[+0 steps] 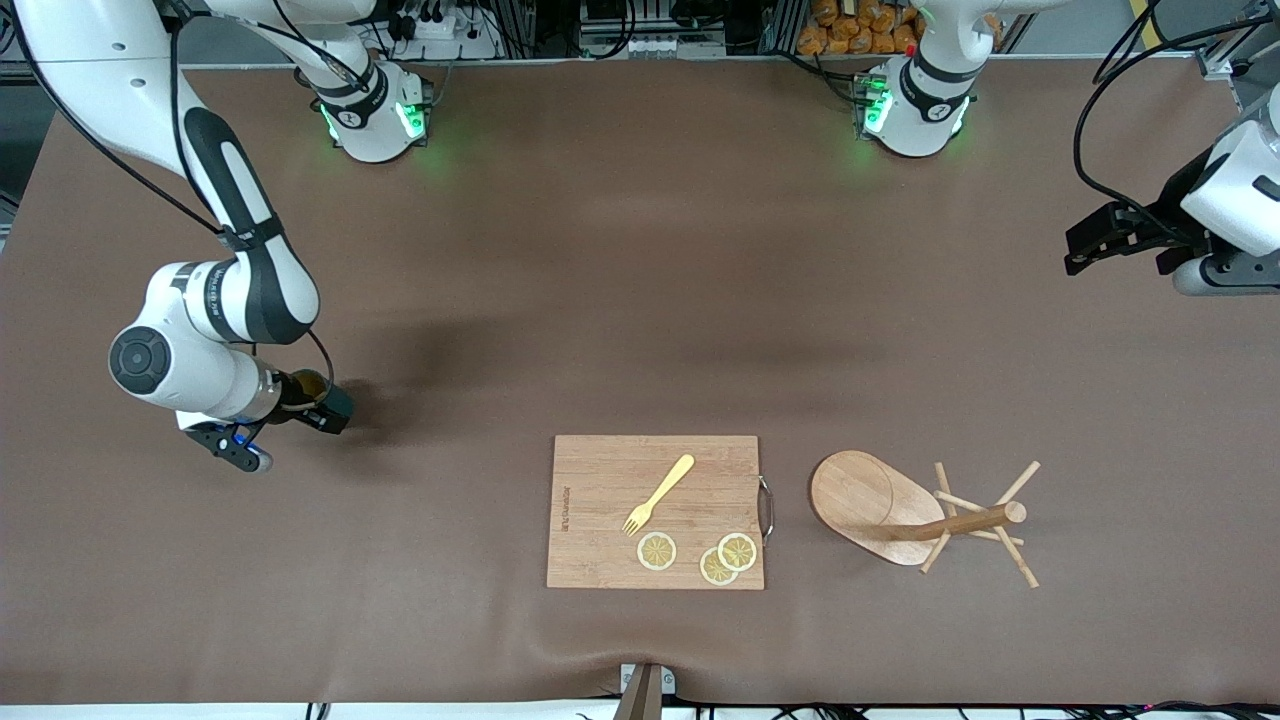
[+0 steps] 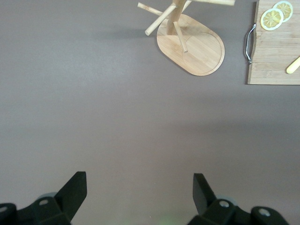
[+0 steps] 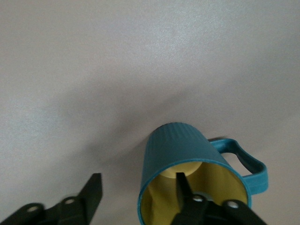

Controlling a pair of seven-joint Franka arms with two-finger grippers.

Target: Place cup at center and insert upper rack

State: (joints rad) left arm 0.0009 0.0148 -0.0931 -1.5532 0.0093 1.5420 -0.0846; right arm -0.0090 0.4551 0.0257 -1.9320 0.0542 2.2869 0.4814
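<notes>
Teal cup point(image 3: 187, 164) wall between parted right fingers point(image 3: 185, 192), one inside, not yet clamped

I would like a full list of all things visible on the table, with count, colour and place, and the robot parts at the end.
cup: one, dark teal with yellowish inside, at the right arm's end of the table, one finger of the right gripper inside its rim.
upper rack: one, light wood, standing beside the cutting board toward the left arm's end.
cutting board: one, bamboo, metal handle, near the front camera.
fork: one, yellow, on the board.
lemon slices: three, yellow, on the board, two of them overlapping.
table: one, brown.
right gripper: at the cup, straddling its wall, not yet clamped.
left gripper: open, waiting over bare table.
</notes>
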